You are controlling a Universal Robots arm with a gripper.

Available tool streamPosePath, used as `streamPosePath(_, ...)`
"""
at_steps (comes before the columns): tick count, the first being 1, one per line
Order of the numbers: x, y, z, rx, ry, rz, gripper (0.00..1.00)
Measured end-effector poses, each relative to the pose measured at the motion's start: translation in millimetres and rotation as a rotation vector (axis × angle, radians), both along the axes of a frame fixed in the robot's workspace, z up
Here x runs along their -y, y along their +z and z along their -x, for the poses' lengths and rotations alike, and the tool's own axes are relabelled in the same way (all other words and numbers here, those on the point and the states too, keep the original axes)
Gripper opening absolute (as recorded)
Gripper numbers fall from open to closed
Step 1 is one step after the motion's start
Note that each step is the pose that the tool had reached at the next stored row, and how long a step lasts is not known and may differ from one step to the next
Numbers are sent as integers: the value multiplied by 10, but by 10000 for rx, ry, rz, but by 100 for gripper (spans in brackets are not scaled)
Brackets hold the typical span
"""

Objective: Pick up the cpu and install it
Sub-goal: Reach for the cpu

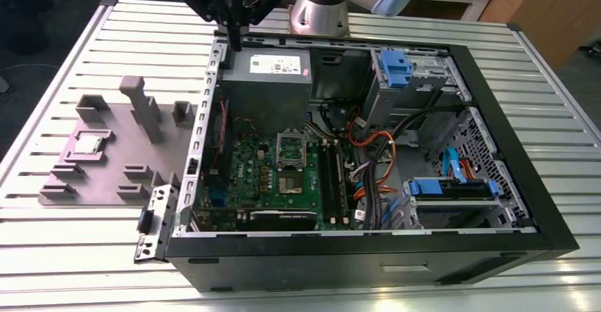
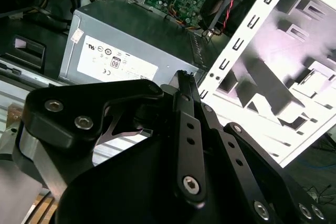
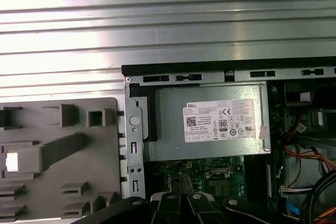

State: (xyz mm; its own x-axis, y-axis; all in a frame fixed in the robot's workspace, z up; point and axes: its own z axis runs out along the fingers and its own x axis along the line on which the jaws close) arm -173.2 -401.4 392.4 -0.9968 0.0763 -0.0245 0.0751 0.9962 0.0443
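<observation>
Exterior view's left: cpu (image 1: 91, 145) lies untouched on the tray (image 1: 105, 178); gripper (image 1: 233, 41), jaws pressed together and empty, hovers by the case's (image 1: 376, 259) far wall. Pick-up unstarted; grasping needs opened jaws.

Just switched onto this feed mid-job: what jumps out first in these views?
The open computer case dominates the slatted table, its green motherboard exposed beside the grey power supply. The gripper hangs shut and empty above the case wall next to that power supply. The cpu sits in the grey fixture tray on the exterior view's left, outside the case.
</observation>
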Motion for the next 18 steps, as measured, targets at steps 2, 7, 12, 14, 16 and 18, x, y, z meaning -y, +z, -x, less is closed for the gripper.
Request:
streamPosePath(2,0,0,17,0,0,0,11)
streamPosePath(7,0,0,63,0,1,0,11)
streamPosePath(12,0,-1,115,0,0,0,11)
streamPosePath(14,0,-1,138,0,0,0,11)
streamPosePath(16,0,-1,161,0,0,0,11)
streamPosePath(18,0,-2,183,0,0,-1,11)
